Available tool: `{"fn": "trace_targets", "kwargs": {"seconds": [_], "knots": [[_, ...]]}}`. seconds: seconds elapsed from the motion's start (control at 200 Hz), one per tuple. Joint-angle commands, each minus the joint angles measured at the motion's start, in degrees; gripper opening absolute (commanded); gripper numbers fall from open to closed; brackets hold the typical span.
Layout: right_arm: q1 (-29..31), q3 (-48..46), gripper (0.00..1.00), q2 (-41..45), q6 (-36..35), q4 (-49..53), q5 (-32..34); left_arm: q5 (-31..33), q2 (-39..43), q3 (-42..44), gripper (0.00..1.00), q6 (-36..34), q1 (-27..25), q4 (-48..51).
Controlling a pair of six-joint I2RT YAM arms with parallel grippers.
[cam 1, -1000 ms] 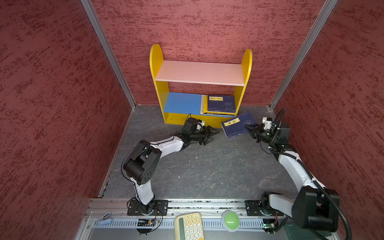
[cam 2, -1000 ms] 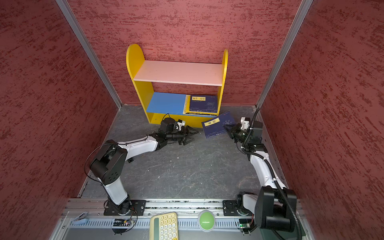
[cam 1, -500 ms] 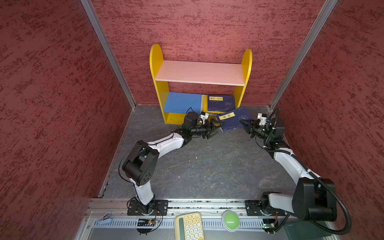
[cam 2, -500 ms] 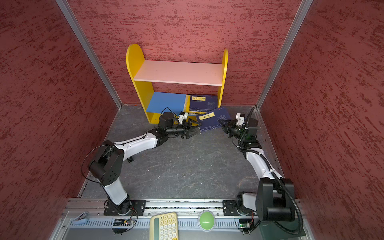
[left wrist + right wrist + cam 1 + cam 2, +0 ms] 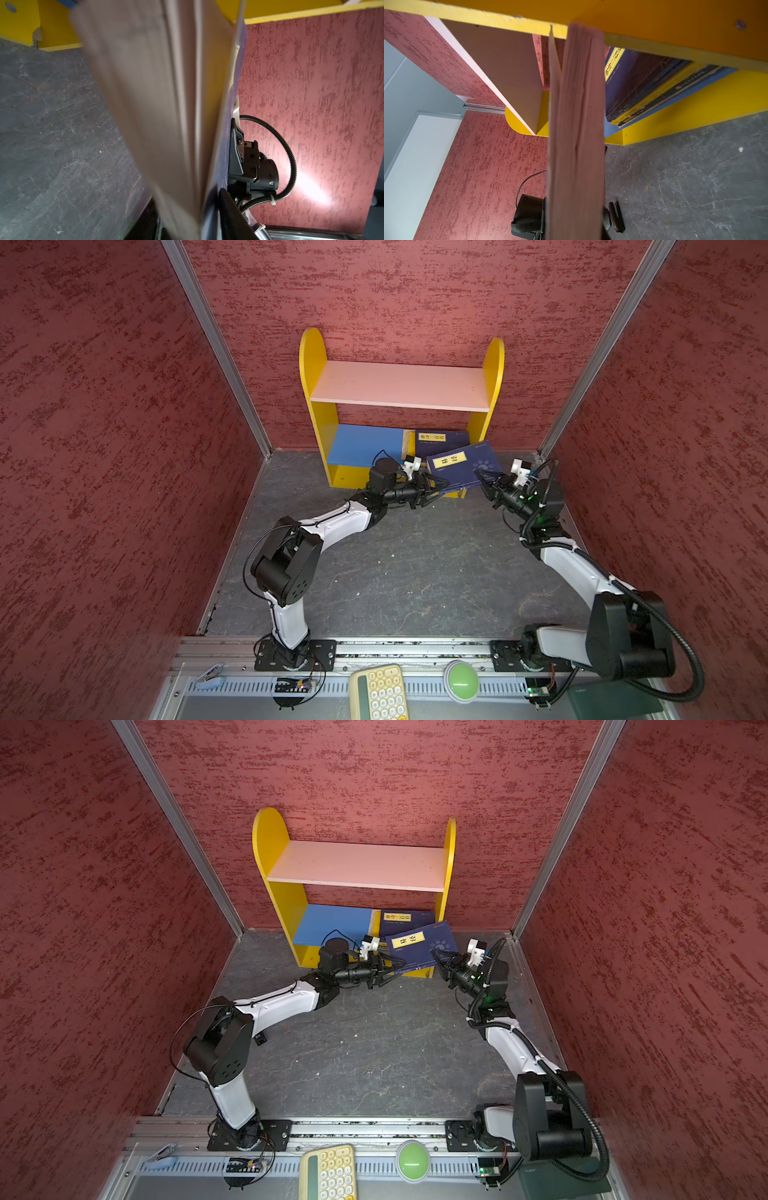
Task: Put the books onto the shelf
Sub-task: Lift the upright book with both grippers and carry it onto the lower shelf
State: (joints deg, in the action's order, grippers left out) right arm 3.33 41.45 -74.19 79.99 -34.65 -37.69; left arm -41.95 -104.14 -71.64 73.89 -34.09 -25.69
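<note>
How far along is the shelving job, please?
Done: a stack of books lies on the blue lower board of the shelf. In hand: a navy book, clamped by the right pincer, left pincer at its other edge. Left: setting it in; no other loose book shows.

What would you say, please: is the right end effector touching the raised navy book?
Touching. In a top view the right end effector grips the book; the left wrist view shows its finger flat against the cover.

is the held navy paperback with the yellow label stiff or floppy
Held navy paperback with yellow label: probably floppy, its pages fan apart in the left wrist view. Likely light too, being thin; the right gripper holds one edge.
</note>
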Motion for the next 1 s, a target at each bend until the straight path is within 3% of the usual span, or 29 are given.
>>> {"fn": "trace_targets", "kwargs": {"seconds": [0.0,0.13,0.205,0.281,0.391,0.636,0.762,0.997], "knots": [[0.9,0.2,0.12,-0.1,1.8,-8.9,1.4,0.8,0.1,0.3,0.23,0.7,0.7,-4.7],[1.2,1.7,0.19,-1.5,-0.1,-7.9,-0.1,0.3,1.0,1.5,0.07,0.9,2.7,-7.8],[1.3,3.4,0.26,-2.1,-2.8,-4.5,-0.2,-2.6,1.1,0.8,0.06,-0.2,4.5,-8.7],[1.2,5.9,0.39,-2.8,-6.7,1.1,0.1,-5.6,1.0,-0.5,0.04,-2.6,6.8,-6.2],[1.2,9.0,0.67,-3.6,-12.4,8.8,2.2,-9.5,0.7,-3.4,0.03,-7.2,10.2,1.2],[1.2,15.2,0.98,-5.1,-28.1,24.9,11.8,-15.4,-3.5,-13.9,0.03,-15.9,15.9,15.7],[1.2,17.5,0.99,-7.3,-33.7,27.4,16.6,-16.9,-7.2,-20.6,0.03,-19.2,18.0,21.9],[1.2,18.1,0.99,-12.4,-39.3,21.3,23.1,-20.3,-17.4,-35.9,0.03,-22.5,20.3,30.4]]}}
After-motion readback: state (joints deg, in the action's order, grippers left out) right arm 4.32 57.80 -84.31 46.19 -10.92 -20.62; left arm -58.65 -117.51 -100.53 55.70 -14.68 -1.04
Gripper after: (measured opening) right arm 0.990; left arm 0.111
